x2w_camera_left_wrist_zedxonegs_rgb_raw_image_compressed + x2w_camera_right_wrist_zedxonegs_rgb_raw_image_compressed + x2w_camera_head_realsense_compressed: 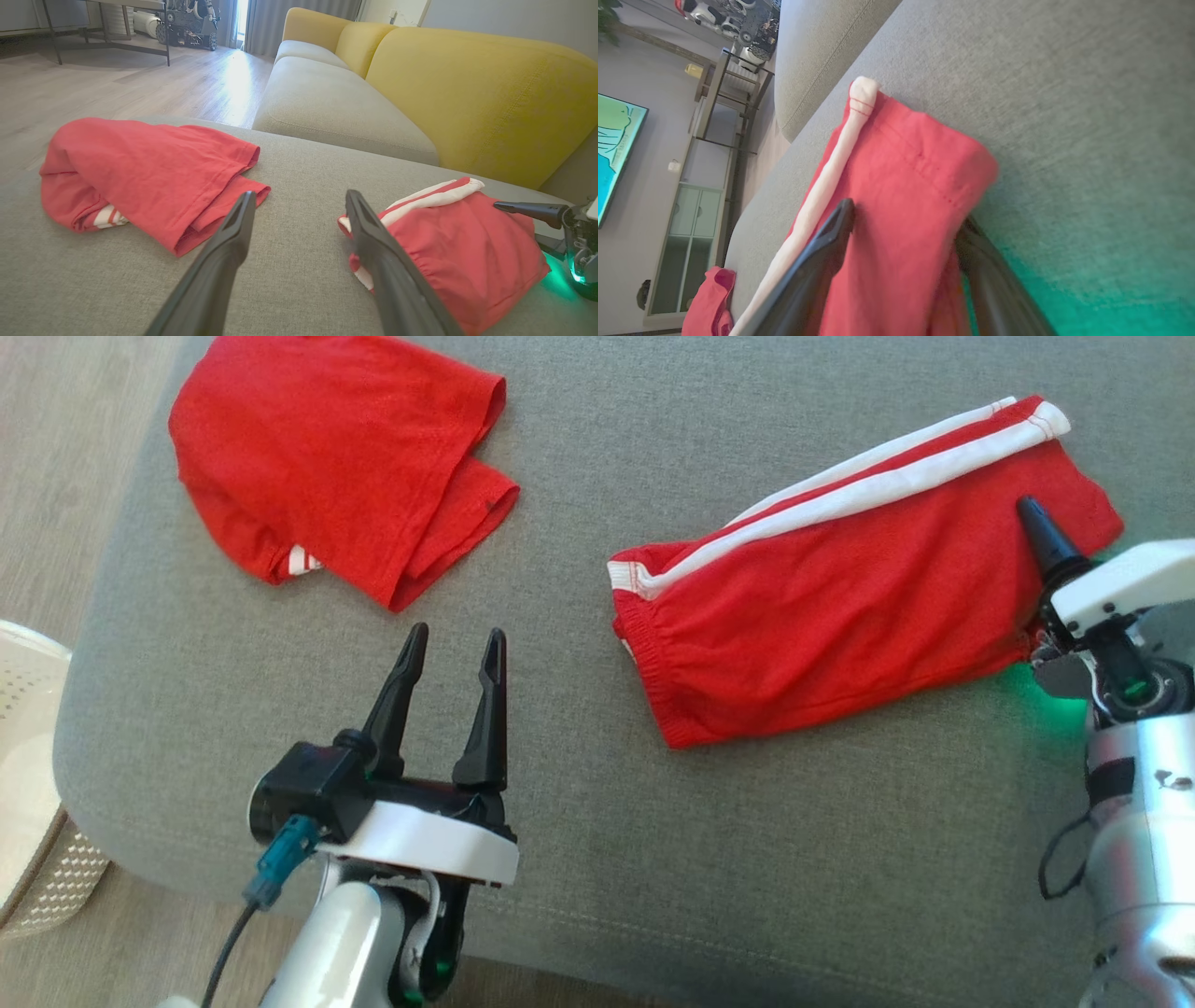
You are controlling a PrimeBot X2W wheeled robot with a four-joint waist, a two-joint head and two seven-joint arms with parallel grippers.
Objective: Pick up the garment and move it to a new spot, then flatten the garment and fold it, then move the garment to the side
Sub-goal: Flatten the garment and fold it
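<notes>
Checking head view: noted red striped shorts (840,616) lying flat on the right half of the grey cushion (579,859); right jaws spread wide across the right hem, nothing pinched; left jaws open and empty over the near left.

Left wrist view: recorded second red garment (154,182) at far left, well apart.

Right wrist view: saw hem between spread fingers (817,261).

Judged risk: closing on one layer only would leave the other trailing on lifting; dragging left could bunch cloth.
</notes>
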